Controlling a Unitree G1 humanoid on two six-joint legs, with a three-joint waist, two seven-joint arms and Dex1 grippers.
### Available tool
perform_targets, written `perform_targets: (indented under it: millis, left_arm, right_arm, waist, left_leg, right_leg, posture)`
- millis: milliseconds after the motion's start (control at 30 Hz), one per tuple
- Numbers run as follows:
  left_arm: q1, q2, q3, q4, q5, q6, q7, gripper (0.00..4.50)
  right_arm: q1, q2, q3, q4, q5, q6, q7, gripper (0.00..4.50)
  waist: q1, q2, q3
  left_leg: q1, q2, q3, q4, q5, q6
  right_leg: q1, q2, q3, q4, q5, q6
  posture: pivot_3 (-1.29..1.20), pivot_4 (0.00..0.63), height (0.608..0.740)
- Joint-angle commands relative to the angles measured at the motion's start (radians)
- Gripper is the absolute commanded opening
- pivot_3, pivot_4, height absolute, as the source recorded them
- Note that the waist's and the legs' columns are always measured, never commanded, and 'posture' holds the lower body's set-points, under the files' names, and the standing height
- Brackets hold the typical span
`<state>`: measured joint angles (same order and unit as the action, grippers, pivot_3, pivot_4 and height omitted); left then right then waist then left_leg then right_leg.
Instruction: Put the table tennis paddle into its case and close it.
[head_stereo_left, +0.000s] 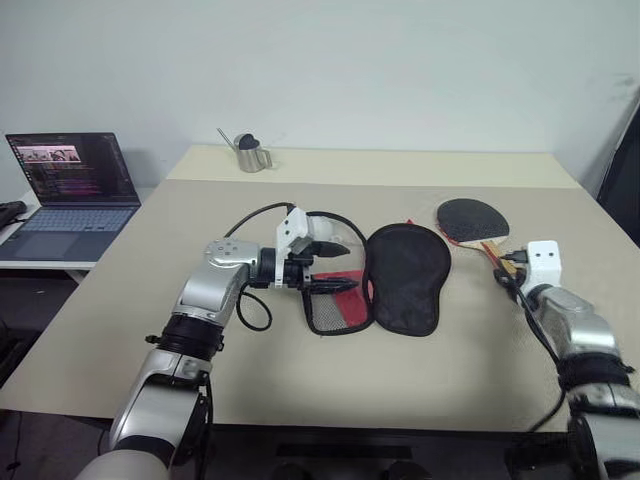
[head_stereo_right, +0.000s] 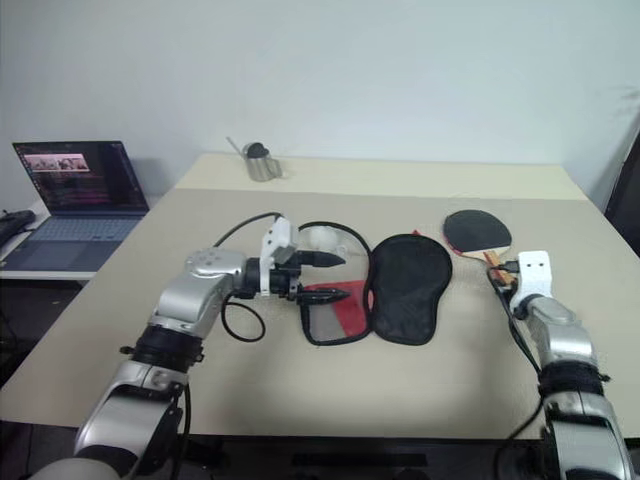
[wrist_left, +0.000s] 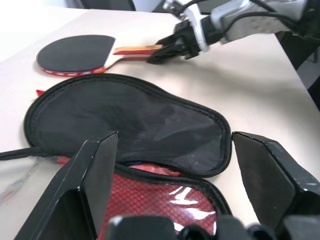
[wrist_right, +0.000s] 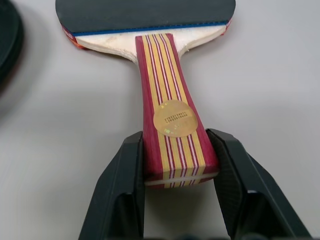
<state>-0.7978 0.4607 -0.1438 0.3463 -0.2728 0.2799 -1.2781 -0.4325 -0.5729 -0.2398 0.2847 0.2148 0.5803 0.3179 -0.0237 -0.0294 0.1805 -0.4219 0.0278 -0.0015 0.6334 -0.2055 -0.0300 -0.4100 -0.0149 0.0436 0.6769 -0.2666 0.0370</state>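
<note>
Laptop (head_stereo_left: 72, 190), metal pitcher (head_stereo_left: 250, 153), table (head_stereo_left: 120, 330)

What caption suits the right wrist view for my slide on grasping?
Right gripper closed on the end of the table tennis paddle's striped handle, paddle lying flat on the table.

Paddle (wrist_right: 150, 75) flat, case (head_stereo_left: 400, 275) open beside

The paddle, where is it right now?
The paddle lies flat on the table, on the robot's right side, just right of the open case. The right gripper is shut on the end of its handle.
</note>
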Motion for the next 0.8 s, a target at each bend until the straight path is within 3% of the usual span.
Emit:
perform_targets:
  millis: [33,300,433,767,800]
  left_arm:
    - [-0.003,-0.011,-0.004,-0.049,-0.020,0.004,-0.014,3.95]
    - [-0.015,-0.040,-0.018,-0.041,-0.020,0.002,-0.042,3.95]
    - [-0.018,-0.048,-0.018,-0.036,-0.017,0.002,-0.047,3.95]
    - [-0.020,-0.061,-0.014,-0.026,-0.016,-0.004,-0.064,3.95]
    - [-0.016,-0.057,-0.011,-0.029,-0.018,-0.004,-0.066,3.95]
  right_arm:
    - [0.113,-0.039,-0.075,-0.313,0.058,0.225,-0.014,1.48]
    - [0.385,0.025,-0.195,-0.788,0.150,0.558,-0.074,1.48]
    - [0.486,0.062,-0.225,-0.917,0.170,0.640,-0.085,1.48]
    - [0.505,0.138,-0.251,-0.943,0.169,0.664,-0.113,1.48]
    - [0.502,0.141,-0.260,-0.938,0.170,0.661,-0.112,1.83]
  waist:
    - [-0.003,0.000,0.000]
    - [-0.006,0.000,0.000]
    - [-0.006,0.000,0.000]
    - [-0.007,0.000,0.000]
    - [-0.008,0.000,0.000]
  left_leg:
    - [0.000,0.000,0.000,0.000,0.000,0.000]
    - [0.005,0.001,0.000,0.001,0.000,0.000]
    - [0.005,0.001,0.000,0.001,0.000,0.000]
    - [0.005,0.001,0.001,0.002,0.000,0.000]
    - [0.005,0.002,0.000,0.002,0.000,0.000]
  right_leg:
    - [0.000,0.000,0.000,0.000,0.000,0.000]
    - [0.003,0.002,0.001,0.002,-0.003,0.005]
    - [0.003,0.002,0.001,0.001,-0.003,0.005]
    - [0.003,0.002,0.002,0.001,-0.003,0.005]
    - [0.003,0.003,0.002,0.001,-0.003,0.005]
  posture:
    - [0.00,0.150,0.740]
    - [0.00,0.150,0.740]
    - [0.00,0.150,0.740]
    - [0.00,0.150,0.740]
    - [0.00,0.150,0.740]
